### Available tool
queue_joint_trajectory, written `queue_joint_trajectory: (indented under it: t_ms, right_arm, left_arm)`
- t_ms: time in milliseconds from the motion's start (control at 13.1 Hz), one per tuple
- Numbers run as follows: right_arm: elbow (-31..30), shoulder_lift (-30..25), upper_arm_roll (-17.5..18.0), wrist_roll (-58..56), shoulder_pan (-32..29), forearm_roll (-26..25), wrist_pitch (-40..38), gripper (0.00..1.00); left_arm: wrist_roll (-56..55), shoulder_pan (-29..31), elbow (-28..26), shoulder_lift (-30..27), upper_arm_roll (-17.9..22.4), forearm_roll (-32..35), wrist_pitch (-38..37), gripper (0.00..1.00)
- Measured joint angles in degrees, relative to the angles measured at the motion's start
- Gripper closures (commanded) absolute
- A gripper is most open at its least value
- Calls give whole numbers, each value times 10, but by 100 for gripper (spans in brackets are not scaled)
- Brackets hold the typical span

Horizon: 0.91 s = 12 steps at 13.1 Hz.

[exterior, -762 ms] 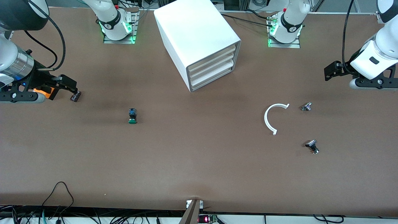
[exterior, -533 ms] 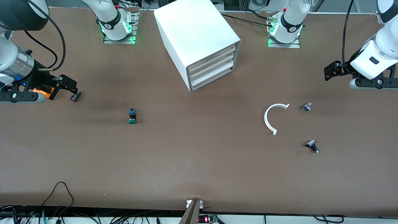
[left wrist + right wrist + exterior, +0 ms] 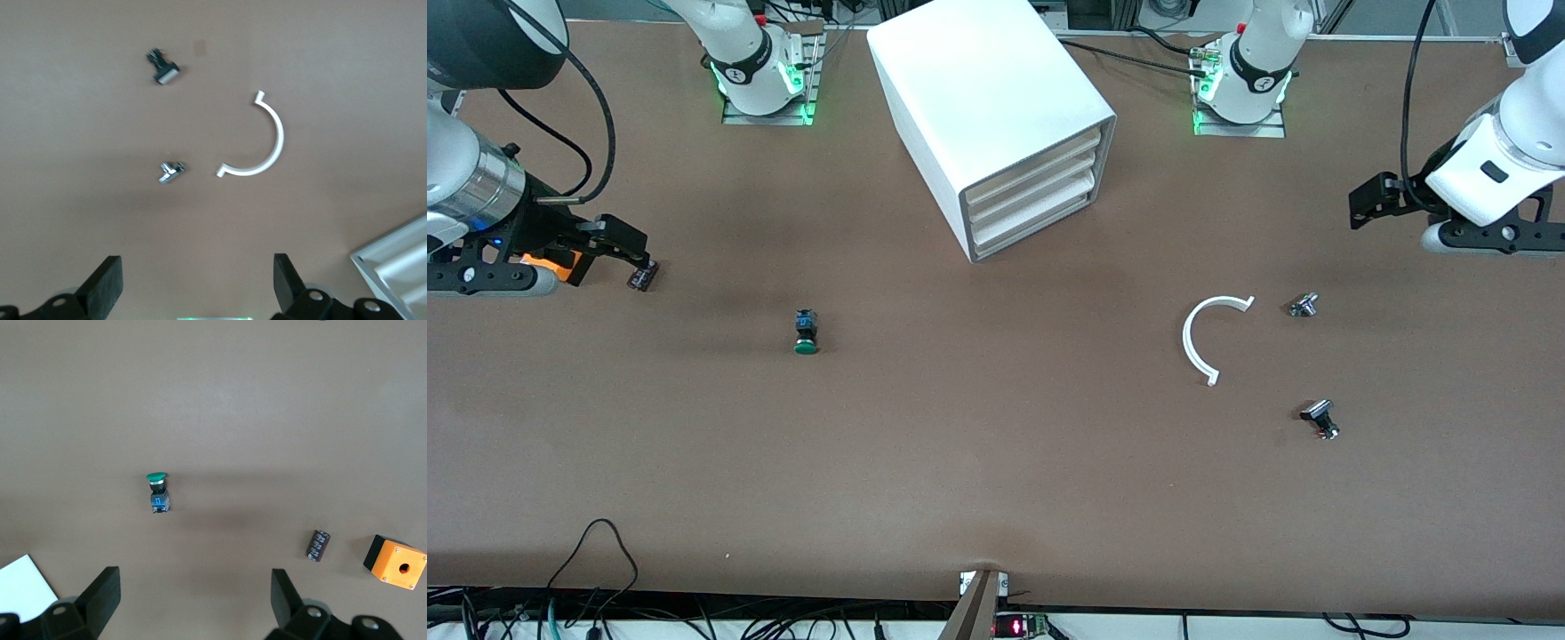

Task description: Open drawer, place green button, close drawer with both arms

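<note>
Currently, the white three-drawer cabinet (image 3: 996, 116) is sitting at the middle of the table between the two arm bases, with all three drawers pushed in; the bottom drawer (image 3: 1033, 224) is showing only its front edge, so its contents cannot be seen. One green-capped button (image 3: 806, 331) is lying on its side on the bare tabletop, nearer to the front camera than the cabinet and toward the right arm's end of the table, well apart from both grippers. One small dark cylindrical capacitor (image 3: 641, 276) and one orange box (image 3: 394, 561) are lying near each other at the right arm's end. Toward the left arm's end, one white half-ring (image 3: 1209, 336), one small silver knob part (image 3: 1303, 305) and one black-capped switch (image 3: 1320, 418) are lying apart from each other. The right gripper (image 3: 193, 600) is hovering over its end of the table with fingers spread and holding nothing. The left gripper (image 3: 197, 283) is hovering over its own end, likewise spread wide and unloaded.
</note>
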Motion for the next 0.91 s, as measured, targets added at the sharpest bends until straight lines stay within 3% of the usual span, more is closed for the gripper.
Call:
queue_joint_trajectory:
  t_ms: [229,381,610,762,914]
  right_arm:
    - [-2,0,1,-1,1,0,0,1]
    - [-11,3,4,-1,8,0,-13,1]
    - [-35,5,31,18,18,0,-24,0]
    - [-42,5,46,58,28,0,-26,1]
    - [-49,8,50,74,42,0,-17,1]
  left_arm:
    - [0,0,0,2,-1,-33,-46,1]
    - [0,-1,-1,7,-1,-95,-108,1]
    - [0,-3,-12,17,-20,-156,-192,1]
    - [6,-6,-57,23,-36,-210,-144,1]
    - [52,-13,-125,32,-48,-287,-47,1]
